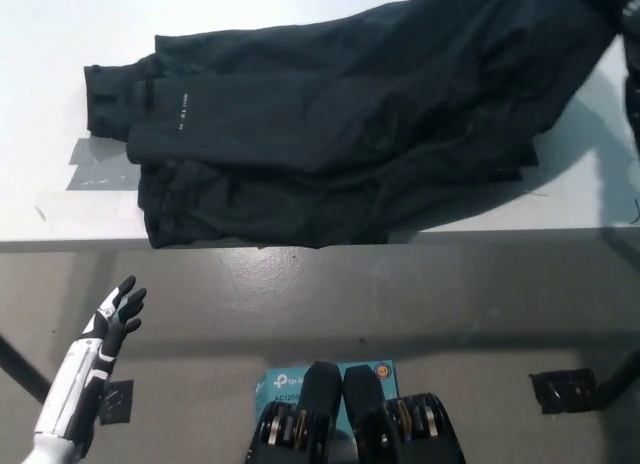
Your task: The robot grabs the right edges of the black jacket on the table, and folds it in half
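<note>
One black jacket (pixel 340 134) lies on the white table (pixel 40 24), its right edge raised toward two o'clock, so the fold looks begun, not finished. One black right arm (pixel 632 94) shows at two o'clock; its hand is out of sight. One white left hand (pixel 112 319), at eight o'clock, hangs idle with fingers spread, grasping nothing.
</note>
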You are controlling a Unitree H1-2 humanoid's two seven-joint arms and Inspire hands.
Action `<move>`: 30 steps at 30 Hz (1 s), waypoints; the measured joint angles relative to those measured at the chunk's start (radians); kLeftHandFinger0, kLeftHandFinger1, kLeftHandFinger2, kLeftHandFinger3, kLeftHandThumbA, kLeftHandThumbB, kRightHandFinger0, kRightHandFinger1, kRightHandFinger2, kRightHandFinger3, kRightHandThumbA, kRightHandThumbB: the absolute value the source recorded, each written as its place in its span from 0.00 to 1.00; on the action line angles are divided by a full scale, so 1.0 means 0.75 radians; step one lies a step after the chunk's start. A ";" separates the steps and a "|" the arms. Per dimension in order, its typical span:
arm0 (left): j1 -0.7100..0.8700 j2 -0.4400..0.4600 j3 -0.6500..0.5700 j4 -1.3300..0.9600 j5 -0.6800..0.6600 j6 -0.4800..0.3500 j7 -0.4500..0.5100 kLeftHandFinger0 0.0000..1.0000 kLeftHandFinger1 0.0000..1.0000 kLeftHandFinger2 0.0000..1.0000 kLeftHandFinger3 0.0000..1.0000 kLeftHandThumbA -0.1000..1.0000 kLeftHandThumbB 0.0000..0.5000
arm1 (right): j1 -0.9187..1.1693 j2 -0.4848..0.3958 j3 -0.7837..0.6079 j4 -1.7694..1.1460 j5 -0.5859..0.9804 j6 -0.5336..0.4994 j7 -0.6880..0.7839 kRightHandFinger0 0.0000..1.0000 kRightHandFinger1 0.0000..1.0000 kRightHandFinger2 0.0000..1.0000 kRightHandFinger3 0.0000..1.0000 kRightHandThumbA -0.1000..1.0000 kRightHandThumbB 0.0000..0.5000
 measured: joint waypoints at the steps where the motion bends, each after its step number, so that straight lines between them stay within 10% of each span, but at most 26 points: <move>1: 0.000 0.000 0.000 0.000 0.000 0.001 -0.001 1.00 1.00 1.00 1.00 1.00 0.25 | -0.015 0.014 0.023 -0.008 -0.015 0.000 0.003 0.00 0.36 0.79 0.88 0.00 0.34; 16: -0.008 0.008 -0.001 -0.007 0.005 0.018 -0.008 1.00 1.00 1.00 1.00 1.00 0.26 | -0.308 0.382 0.354 -0.010 -0.256 -0.026 0.057 0.02 0.45 0.81 0.66 0.00 0.43; 21: -0.020 0.008 -0.002 -0.007 0.009 0.022 -0.010 1.00 1.00 1.00 1.00 1.00 0.28 | -0.336 0.507 0.378 0.158 -0.286 -0.103 0.054 0.16 0.59 0.88 0.68 0.00 0.47; 24: -0.023 0.007 -0.003 -0.012 0.009 0.028 -0.015 1.00 1.00 1.00 1.00 1.00 0.28 | -0.331 0.577 0.390 0.288 -0.305 -0.157 0.036 0.00 0.42 0.80 0.69 0.00 0.46; 27: -0.025 0.008 -0.003 -0.025 0.010 0.039 -0.018 1.00 1.00 1.00 1.00 1.00 0.25 | -0.315 0.629 0.407 0.433 -0.329 -0.190 0.018 0.01 0.47 0.90 0.82 0.00 0.41; 28: -0.026 0.007 -0.003 -0.027 0.011 0.041 -0.019 1.00 1.00 1.00 1.00 1.00 0.22 | -0.310 0.637 0.411 0.451 -0.335 -0.196 0.014 0.11 0.63 1.00 0.89 0.00 0.38; 29: -0.027 0.008 -0.003 -0.031 0.011 0.045 -0.019 1.00 1.00 1.00 1.00 1.00 0.22 | -0.299 0.647 0.424 0.495 -0.350 -0.204 0.008 0.46 0.87 1.00 0.81 0.00 0.40; 30: -0.027 0.008 -0.003 -0.035 0.011 0.045 -0.020 1.00 1.00 1.00 1.00 1.00 0.22 | -0.288 0.653 0.439 0.521 -0.360 -0.205 0.005 0.57 0.90 0.97 0.70 0.00 0.41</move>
